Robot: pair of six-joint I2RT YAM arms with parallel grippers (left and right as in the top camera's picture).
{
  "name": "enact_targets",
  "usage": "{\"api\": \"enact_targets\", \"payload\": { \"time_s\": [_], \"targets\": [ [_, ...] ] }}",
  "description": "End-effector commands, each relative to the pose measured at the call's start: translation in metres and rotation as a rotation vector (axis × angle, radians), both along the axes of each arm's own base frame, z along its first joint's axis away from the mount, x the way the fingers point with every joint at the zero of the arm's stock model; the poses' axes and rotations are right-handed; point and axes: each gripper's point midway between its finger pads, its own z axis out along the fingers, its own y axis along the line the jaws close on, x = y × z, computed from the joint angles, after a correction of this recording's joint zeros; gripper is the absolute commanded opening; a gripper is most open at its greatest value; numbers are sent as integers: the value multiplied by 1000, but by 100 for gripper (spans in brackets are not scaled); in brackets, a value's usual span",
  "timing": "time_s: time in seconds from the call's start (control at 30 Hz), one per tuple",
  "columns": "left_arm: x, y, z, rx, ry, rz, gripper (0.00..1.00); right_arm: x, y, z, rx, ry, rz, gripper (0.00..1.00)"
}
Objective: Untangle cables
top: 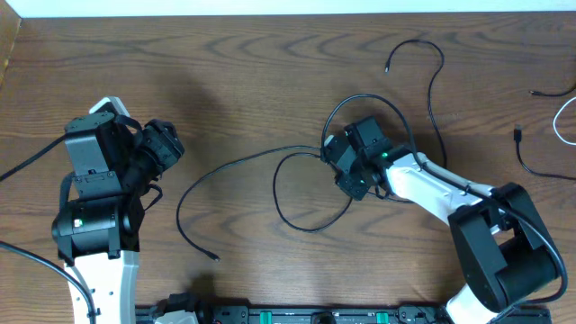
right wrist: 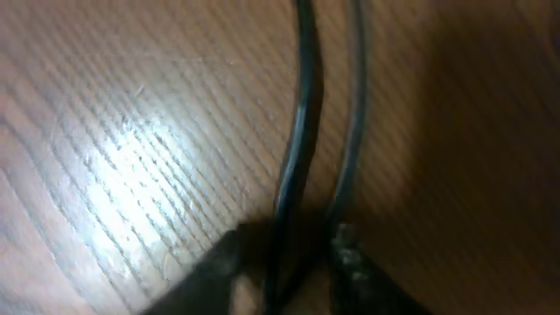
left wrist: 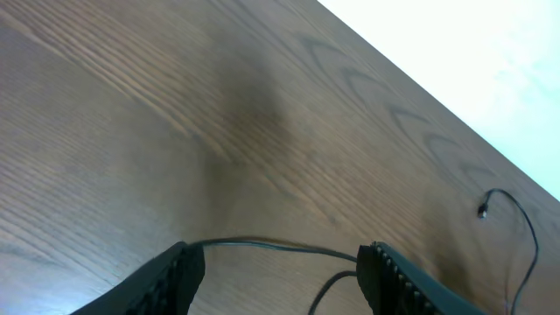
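**A:** So, where are your right fingers [right wrist: 354, 267] just now?

**B:** Low over the table [top: 270, 72], right of centre, on the black tangle [top: 286, 193]. In your wrist view two dark strands run side by side. The thicker strand [right wrist: 302, 114] passes between the fingers. The thinner strand [right wrist: 352, 114] runs up against the finger at the right of the frame. The gap is narrow, but the picture is blurred, so I cannot tell whether you have actually pinched anything.

**A:** And my left side?

**B:** Your left fingers [left wrist: 171, 276] stand wide with nothing between them. They are raised above bare wood on the left, well apart from the tangle. A black strand lies on the table beyond them.

**A:** How do the cables lie?

**B:** A long black cable [top: 193, 184] starts at a plug end [top: 214, 258] near the front edge. It sweeps up and across to your right fingers, where it loops. A second black cable [top: 438, 63] curls toward the back of the table. At the far right, a white cable [top: 562, 121] and a short black cable [top: 526, 162] lie apart from the rest.
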Motion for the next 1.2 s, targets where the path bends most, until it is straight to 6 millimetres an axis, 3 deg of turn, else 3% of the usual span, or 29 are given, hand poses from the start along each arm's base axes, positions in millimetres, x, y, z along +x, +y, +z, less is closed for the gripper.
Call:
{"api": "enact_targets", "payload": {
  "time_s": [0.0,0.2,0.33,0.43,0.57,0.73,0.8,0.93,1.03,1.1,1.17],
  "targets": [
    [0,-2,5,0,-14,-18,62,-29,-13,-31,-30,115,-67,2],
    [-1,-2,4,0,-7,-18,62,-27,-10,-24,-7,123,-124,1],
    [-1,-2,3,-1,-3,-18,62,-12,-6,-2,34,72,-171,1],
    [-2,-2,3,-1,-3,-18,62,12,-4,38,72,-21,-199,1],
    [-2,-2,2,-1,1,-18,62,57,-18,132,89,-254,-284,1],
    [-2,-2,2,-1,1,-18,62,103,-73,286,116,-649,-497,1],
    [-2,-2,2,-1,1,-18,63,108,-104,344,145,-775,-588,1],
    [-2,-2,2,-1,1,-18,63,103,-179,426,176,-957,-774,1],
    [-2,-2,2,-1,1,-18,63,92,-236,454,201,-1012,-945,1],
    [-2,-2,2,-2,0,-18,63,88,-250,446,237,-956,-949,1],
    [-2,-2,2,-2,0,-18,63,87,-249,425,268,-854,-912,1]
  ]
}}
